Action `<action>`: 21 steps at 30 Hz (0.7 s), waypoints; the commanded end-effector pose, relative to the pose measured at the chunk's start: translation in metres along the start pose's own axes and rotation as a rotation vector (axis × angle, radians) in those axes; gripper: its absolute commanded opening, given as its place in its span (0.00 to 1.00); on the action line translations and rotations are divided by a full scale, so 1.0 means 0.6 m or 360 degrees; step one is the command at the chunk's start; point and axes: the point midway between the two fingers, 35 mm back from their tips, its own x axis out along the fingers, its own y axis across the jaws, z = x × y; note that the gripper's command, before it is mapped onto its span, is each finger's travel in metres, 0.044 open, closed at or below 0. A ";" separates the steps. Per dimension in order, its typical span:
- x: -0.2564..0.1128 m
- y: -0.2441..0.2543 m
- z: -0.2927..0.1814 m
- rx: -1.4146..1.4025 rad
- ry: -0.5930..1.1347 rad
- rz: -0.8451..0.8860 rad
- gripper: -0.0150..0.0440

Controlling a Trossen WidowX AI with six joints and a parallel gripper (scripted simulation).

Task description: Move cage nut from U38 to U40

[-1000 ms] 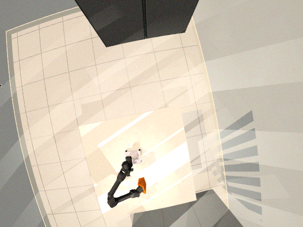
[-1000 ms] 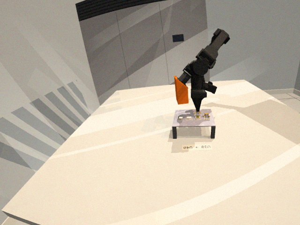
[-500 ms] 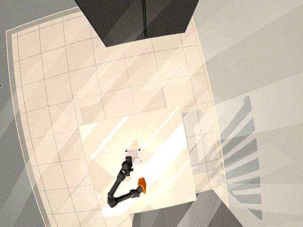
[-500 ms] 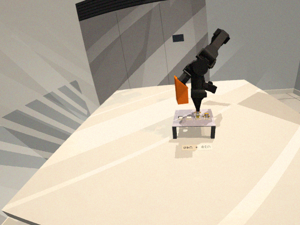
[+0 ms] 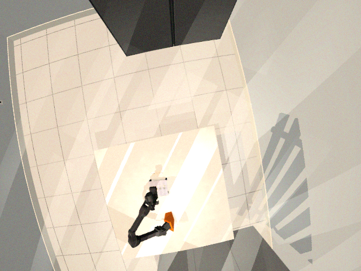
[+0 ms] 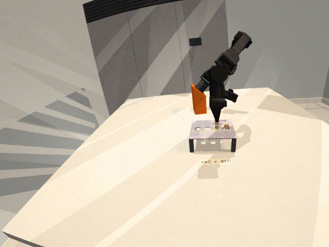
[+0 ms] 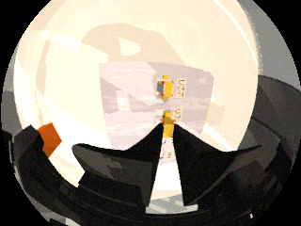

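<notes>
Two yellow-metal nuts on smooth flat plate; blk tapered gripper clenched w/ U38 nut.

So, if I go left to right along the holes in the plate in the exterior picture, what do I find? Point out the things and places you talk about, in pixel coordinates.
An empty hole (image 6: pixel 198 128), another empty hole (image 6: pixel 207 128), the cage nut to be moved (image 6: pixel 217 126) (image 7: pixel 167 129), the other nut (image 6: pixel 226 126) (image 7: pixel 167 88).

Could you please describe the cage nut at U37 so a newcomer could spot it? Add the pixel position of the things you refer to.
On the table stands a pale rail plate (image 6: pixel 212 134) (image 7: pixel 127 85). Of its two yellow nuts, the U37 nut (image 6: pixel 226 126) (image 7: pixel 167 88) is the one outside the pincer (image 6: pixel 217 121) (image 7: pixel 167 126).
</notes>
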 end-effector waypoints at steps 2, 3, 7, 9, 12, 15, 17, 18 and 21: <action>-0.002 0.000 0.001 -0.0004 -0.0008 0.0002 0.31; -0.002 0.000 0.001 -0.0004 -0.0008 0.0002 0.31; -0.003 0.000 0.001 -0.0004 -0.0009 0.0002 0.31; -0.003 -0.001 0.001 -0.0004 -0.0009 0.0002 0.31; -0.004 -0.001 0.001 -0.0004 -0.0009 0.0002 0.31; -0.004 -0.001 0.001 -0.0004 -0.0009 0.0002 0.31; -0.005 -0.001 0.001 -0.0004 -0.0010 0.0002 0.31; -0.005 -0.001 0.001 -0.0004 -0.0010 0.0002 0.31; -0.006 -0.001 0.001 -0.0004 -0.0009 0.0002 0.31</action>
